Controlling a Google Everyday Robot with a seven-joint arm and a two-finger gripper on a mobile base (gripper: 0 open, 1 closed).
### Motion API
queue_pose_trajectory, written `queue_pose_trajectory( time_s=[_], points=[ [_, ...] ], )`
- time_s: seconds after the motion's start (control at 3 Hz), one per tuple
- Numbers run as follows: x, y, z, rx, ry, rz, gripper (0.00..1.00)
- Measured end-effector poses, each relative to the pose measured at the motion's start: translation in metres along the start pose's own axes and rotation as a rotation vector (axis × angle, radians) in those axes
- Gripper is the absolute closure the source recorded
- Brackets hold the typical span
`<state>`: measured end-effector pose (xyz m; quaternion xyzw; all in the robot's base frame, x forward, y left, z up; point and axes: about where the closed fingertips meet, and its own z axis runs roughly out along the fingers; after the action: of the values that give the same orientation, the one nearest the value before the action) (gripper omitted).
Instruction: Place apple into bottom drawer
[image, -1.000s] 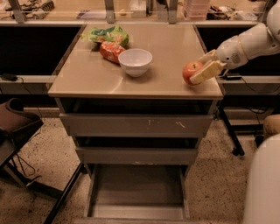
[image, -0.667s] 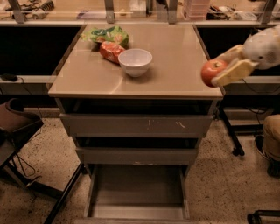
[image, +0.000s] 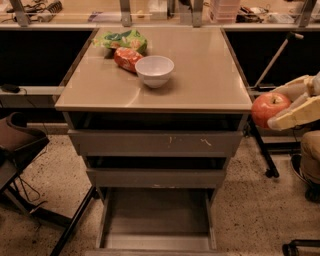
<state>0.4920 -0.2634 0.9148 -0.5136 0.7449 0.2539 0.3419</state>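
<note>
The apple is round and red with a yellowish patch. It hangs in the air just off the right edge of the tabletop, a little above the tabletop's height. My gripper is at the far right of the view and is shut on the apple, one pale finger above it and one below. The bottom drawer is pulled open at the foot of the cabinet, a shallow grey tray with a bare floor, well below and to the left of the apple.
A white bowl, an orange-red snack bag and a green bag lie on the tan tabletop. Two upper grey drawers sit slightly out. A black stand leg is right of the cabinet, a chair left.
My gripper has carried the apple off the tabletop's right side, moving right and upward past the table edge. The view has not shifted.
</note>
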Motion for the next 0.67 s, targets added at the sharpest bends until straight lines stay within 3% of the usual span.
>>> queue_pose_trajectory(
  time_s=[0.33,0.67],
  points=[
    [-0.006,-0.005,0.002,0.003,-0.004,-0.012,1.0],
    [0.002,-0.002,0.028,0.014,-0.017,-0.033,1.0]
  ],
)
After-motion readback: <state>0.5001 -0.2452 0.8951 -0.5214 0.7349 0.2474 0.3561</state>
